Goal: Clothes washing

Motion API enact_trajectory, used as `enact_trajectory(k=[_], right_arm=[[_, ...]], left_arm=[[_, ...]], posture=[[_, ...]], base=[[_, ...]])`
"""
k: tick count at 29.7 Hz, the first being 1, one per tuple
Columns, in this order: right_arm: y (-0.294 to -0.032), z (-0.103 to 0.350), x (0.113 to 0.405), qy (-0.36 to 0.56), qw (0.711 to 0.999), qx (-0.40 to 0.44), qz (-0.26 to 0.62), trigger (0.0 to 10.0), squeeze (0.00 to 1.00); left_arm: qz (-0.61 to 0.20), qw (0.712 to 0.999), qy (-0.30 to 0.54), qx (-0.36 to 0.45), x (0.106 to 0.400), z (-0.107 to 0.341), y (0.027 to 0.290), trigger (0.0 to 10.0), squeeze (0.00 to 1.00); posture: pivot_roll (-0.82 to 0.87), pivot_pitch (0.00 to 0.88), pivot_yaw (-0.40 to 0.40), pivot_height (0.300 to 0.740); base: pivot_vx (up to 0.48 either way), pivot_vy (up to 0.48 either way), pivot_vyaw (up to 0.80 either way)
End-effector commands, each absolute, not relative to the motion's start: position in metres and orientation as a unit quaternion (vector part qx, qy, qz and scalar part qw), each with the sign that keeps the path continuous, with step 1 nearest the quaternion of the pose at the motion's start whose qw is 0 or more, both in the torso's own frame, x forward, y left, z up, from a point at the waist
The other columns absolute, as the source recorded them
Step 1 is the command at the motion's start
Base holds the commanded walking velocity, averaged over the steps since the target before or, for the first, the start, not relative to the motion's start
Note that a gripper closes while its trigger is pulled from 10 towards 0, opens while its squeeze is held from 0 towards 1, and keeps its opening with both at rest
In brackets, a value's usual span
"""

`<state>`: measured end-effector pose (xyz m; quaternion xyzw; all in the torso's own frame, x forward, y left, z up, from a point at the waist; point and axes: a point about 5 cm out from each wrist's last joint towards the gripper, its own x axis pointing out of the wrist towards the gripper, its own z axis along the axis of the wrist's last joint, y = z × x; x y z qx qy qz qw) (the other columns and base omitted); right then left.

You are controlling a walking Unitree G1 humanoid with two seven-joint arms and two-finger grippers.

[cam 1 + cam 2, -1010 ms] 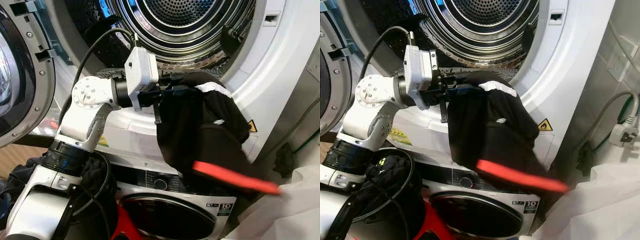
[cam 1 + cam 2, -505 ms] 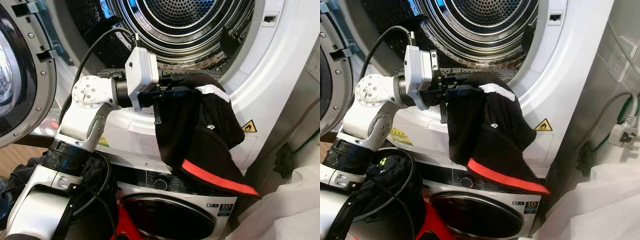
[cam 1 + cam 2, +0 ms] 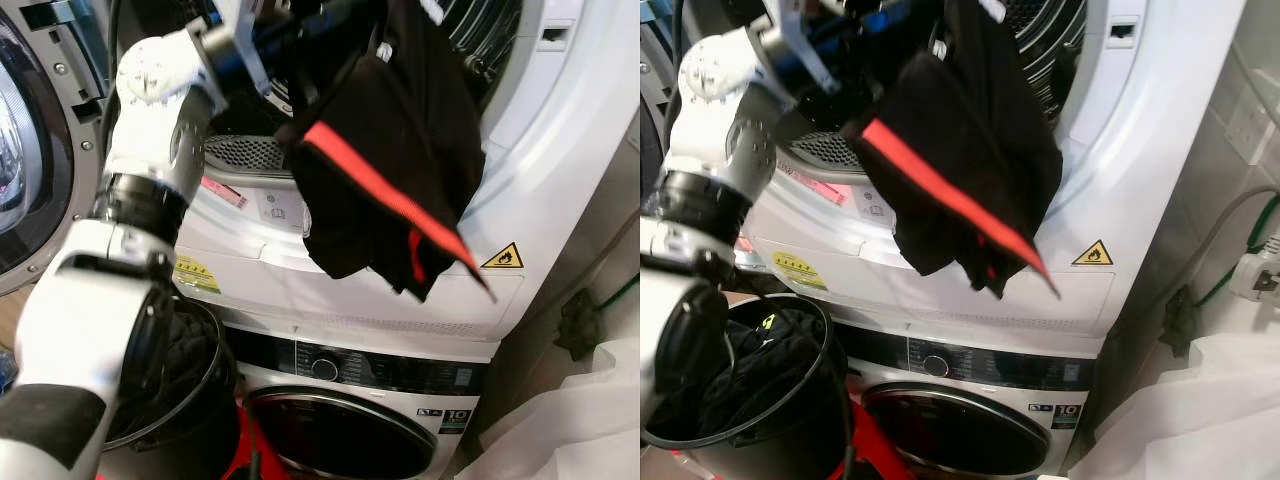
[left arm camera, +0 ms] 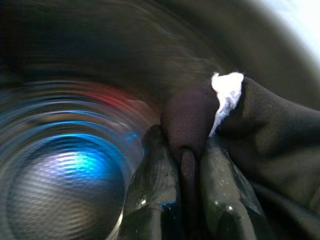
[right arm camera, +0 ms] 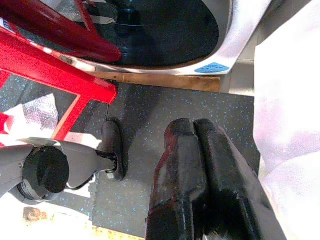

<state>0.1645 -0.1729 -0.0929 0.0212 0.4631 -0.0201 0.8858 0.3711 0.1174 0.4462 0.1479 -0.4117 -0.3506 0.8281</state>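
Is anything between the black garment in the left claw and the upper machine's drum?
Nothing visible. The left claw is shut on the black garment at the open drum mouth; the door is swung aside to the left.

Home laundry corner: stacked dryer (image 3: 560,150) over washing machine (image 3: 380,410), laundry basket (image 3: 750,400) alongside.

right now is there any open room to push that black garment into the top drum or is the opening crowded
The left gripper holds the black garment across the drum mouth, which crowds its middle and right side. Free room lies lower left, above the lint filter grille. The basket below is already full of dark clothes.
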Motion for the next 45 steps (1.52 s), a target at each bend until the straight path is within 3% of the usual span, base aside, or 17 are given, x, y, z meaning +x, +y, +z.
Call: enact_trajectory(k=[1,2,5,17,18,20,27,33,39,45], right_arm=[[-0.169,-0.094,0.164,0.465,0.885,0.024,-0.017,10.0,0.0],[-0.169,-0.094,0.163,0.465,0.885,0.024,-0.017,10.0,0.0],[-0.169,-0.096,0.158,0.466,0.884,0.03,-0.028,10.0,0.0],[-0.169,-0.097,0.153,0.468,0.883,0.033,-0.032,10.0,0.0],[-0.169,-0.099,0.148,0.471,0.881,0.034,-0.034,10.0,0.0],[-0.17,-0.101,0.141,0.475,0.879,0.033,-0.036,10.0,0.0],[-0.171,-0.1,0.144,0.47,0.881,0.034,-0.039,10.0,0.0],[-0.17,-0.101,0.142,0.471,0.881,0.035,-0.039,10.0,0.0],[-0.169,-0.102,0.14,0.474,0.879,0.033,-0.036,10.0,0.0],[-0.168,-0.1,0.145,0.466,0.883,0.034,-0.039,10.0,0.0]], left_arm=[[-0.224,0.86,-0.44,0.131,0.37,0.472,0.145,0.0,0.0],[-0.166,0.879,-0.431,0.118,0.374,0.473,0.157,0.0,0.0],[-0.097,0.901,-0.411,0.1,0.38,0.468,0.175,0.0,0.0],[-0.041,0.908,-0.399,0.117,0.384,0.464,0.18,0.0,0.0],[-0.106,0.934,-0.309,0.143,0.401,0.427,0.172,10.0,0.0],[-0.219,0.947,-0.162,0.169,0.416,0.363,0.165,10.0,0.0],[-0.252,0.939,-0.102,0.209,0.416,0.348,0.172,10.0,0.0],[-0.246,0.944,-0.107,0.193,0.416,0.346,0.177,10.0,0.0],[-0.273,0.925,-0.126,0.231,0.414,0.357,0.162,10.0,0.0],[-0.253,0.924,-0.235,0.165,0.408,0.394,0.143,10.0,0.0]], posture=[[0.06,0.0,0.12,0.74],[0.03,0.0,0.13,0.74],[0.01,0.0,0.14,0.74],[0.0,0.0,0.145,0.74],[-0.03,0.0,0.155,0.74],[-0.03,0.0,0.149,0.74],[-0.03,0.0,0.153,0.74],[-0.03,0.0,0.156,0.74],[-0.03,0.0,0.159,0.74],[-0.04,0.0,0.161,0.74]], base=[[0.0,0.0,0.0],[0.0,0.0,0.0],[0.0,0.0,0.0],[0.0,0.0,0.0],[0.0,0.0,0.0],[0.0,0.0,0.0],[0.0,0.0,0.0],[0.0,0.0,0.0],[0.0,0.0,0.0],[0.0,0.0,0.0]])
